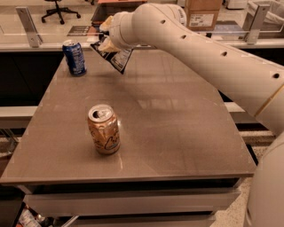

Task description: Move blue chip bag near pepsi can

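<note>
The blue chip bag (116, 58) is a crumpled dark navy foil bag with white panels. It is dropping from my gripper (105, 39) above the far left part of the table (177, 133). The gripper is letting go of the bag's top edge. The pepsi can (74, 57), dark blue with white markings and a silver top, stands upright at the far left corner, a short way left of the bag. My white arm (208, 57) reaches in from the right.
A gold-orange can (104, 129) with script lettering stands upright near the table's front left. A cardboard box (203, 13) and a glass partition lie beyond the far edge. An office chair (59, 9) stands at the back left.
</note>
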### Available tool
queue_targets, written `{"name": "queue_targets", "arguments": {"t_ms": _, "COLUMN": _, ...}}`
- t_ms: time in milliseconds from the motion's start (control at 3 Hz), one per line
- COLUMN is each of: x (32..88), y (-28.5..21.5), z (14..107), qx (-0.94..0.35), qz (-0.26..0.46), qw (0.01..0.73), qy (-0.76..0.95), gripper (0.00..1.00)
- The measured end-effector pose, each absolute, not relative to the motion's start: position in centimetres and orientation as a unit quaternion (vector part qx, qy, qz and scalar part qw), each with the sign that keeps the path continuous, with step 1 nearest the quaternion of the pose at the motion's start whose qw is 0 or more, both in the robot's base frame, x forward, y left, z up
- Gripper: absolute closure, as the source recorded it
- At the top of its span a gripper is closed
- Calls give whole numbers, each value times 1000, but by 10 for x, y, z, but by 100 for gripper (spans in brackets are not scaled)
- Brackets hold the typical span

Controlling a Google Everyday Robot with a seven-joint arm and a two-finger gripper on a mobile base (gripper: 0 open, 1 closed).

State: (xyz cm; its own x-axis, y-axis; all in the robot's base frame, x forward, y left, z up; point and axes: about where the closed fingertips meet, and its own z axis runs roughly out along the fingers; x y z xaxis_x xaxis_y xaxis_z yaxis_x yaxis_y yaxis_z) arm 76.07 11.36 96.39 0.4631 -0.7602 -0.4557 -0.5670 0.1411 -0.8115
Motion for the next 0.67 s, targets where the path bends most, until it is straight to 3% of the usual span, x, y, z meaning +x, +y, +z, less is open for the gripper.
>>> {"name": "queue_targets", "arguments": {"t_ms": 333, "x": 760, "y": 115, "z": 963, "qx": -650, "qz": -86, "qw": 556, "qy": 510, "gripper": 0}}
{"name": "queue_targets", "arguments": {"t_ms": 667, "x": 760, "y": 115, "z": 963, "qx": -650, "qz": -86, "qw": 556, "qy": 510, "gripper": 0}}
